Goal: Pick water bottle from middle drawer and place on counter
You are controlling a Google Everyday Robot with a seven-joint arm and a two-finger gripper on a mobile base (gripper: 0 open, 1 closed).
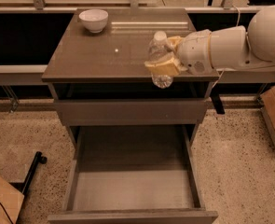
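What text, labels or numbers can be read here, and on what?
No readable text in this view.
Water bottle, clamped in the gripper at the counter's front edge: no label shows.
White bowl: plain.
Middle drawer, open: no markings.
Cardboard box at right: no print can be made out.
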